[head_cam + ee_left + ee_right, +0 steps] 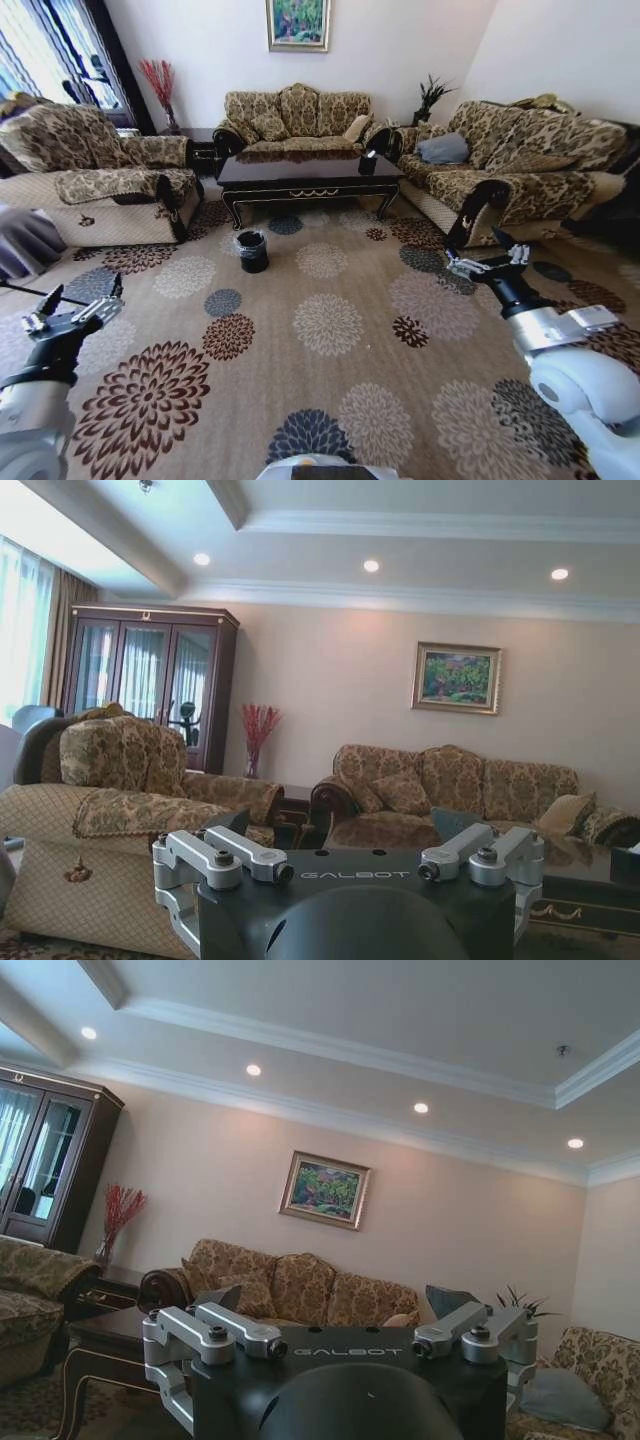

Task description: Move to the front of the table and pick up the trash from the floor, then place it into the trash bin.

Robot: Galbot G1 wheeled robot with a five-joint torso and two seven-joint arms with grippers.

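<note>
Both arms were raised at the near edge of the head view, one on each side, above a floral-patterned carpet (330, 330). The left gripper (82, 300) was held low on the robot's left with its two fingers spread apart and nothing between them. The right gripper (488, 255) was held on the robot's right, just in front of the dark armrest of the right-hand sofa (510, 160), also with its fingers spread and nothing held. In the left wrist view, the left gripper (350, 830) showed its linkage arms splayed wide to either side of the housing; the right wrist view showed the right gripper (340, 1300) in the same spread configuration.

Beyond the grippers, the trash bin (252, 251), a small round black bucket with a clear liner, stood on the carpet well ahead of the robot, near the front left leg of the table (310, 180). The table, long, low and dark with a gold ornament on its front apron, stood across the far middle of the room. A small black box (367, 163) sat on its right end. No trash on the floor could be told apart from the carpet pattern.

A patterned three-seat sofa (295, 120) stood behind the table against the far wall, under a framed painting (298, 22). An armchair (95, 185) of matching fabric stood on the left. A vase of red stems (160, 85) stood in the far left corner, and a potted plant (432, 97) in the far right corner.
</note>
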